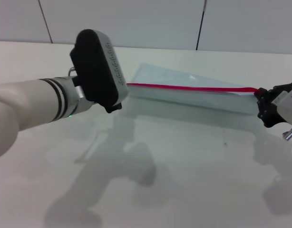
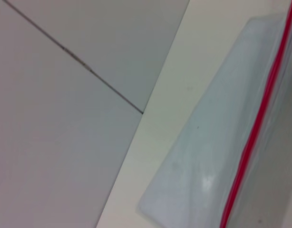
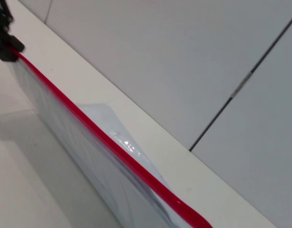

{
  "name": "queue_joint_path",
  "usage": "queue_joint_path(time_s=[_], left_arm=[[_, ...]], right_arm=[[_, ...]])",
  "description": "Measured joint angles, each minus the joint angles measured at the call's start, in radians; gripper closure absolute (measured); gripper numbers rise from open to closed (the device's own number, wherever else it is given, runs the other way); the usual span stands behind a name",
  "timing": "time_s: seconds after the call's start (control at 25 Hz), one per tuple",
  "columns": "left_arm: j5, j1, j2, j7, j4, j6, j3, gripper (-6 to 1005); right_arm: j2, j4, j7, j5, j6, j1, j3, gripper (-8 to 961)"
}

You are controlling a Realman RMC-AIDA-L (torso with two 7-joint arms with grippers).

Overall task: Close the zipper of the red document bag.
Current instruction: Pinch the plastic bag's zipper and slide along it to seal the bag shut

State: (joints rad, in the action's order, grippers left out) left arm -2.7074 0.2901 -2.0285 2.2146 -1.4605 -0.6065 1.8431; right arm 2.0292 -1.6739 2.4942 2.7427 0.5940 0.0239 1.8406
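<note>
The red document bag (image 1: 184,98), a translucent pale pouch, is stretched across the far half of the table, with its shadow on the surface below. Along its top edge runs the zipper (image 1: 193,88), a thin red strip. My left gripper (image 1: 101,71) is at the bag's left end, and its black body hides that end. The left wrist view shows the bag (image 2: 208,156) and zipper (image 2: 260,123), the table and the wall. My right gripper (image 1: 261,98) is at the zipper's right end. In the right wrist view my left gripper's black fingertips (image 3: 4,45) are clamped on the left end of the zipper (image 3: 112,145).
A white table (image 1: 184,180) spreads out below the bag. A grey panelled wall (image 1: 136,19) with dark seams rises right behind the table's far edge.
</note>
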Motion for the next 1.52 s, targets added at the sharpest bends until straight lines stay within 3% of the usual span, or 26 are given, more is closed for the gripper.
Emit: queue_joint_path(time_s=[0.92, 1.2, 1.52], left_arm=[[-0.028, 0.009, -0.001, -0.006, 0.003, 0.007, 0.001, 860], [-0.053, 0.009, -0.004, 0.057, 0.003, 0.108, 0.024, 854], [-0.053, 0.000, -0.004, 0.093, 0.000, 0.150, 0.016, 520]], right_arm=[[0.003, 0.019, 0.009, 0.010, -0.037, -0.005, -0.022, 895], [0.005, 0.020, 0.029, 0.014, -0.062, -0.015, -0.026, 885], [0.005, 0.028, 0.076, 0.014, -0.117, -0.029, -0.024, 592]])
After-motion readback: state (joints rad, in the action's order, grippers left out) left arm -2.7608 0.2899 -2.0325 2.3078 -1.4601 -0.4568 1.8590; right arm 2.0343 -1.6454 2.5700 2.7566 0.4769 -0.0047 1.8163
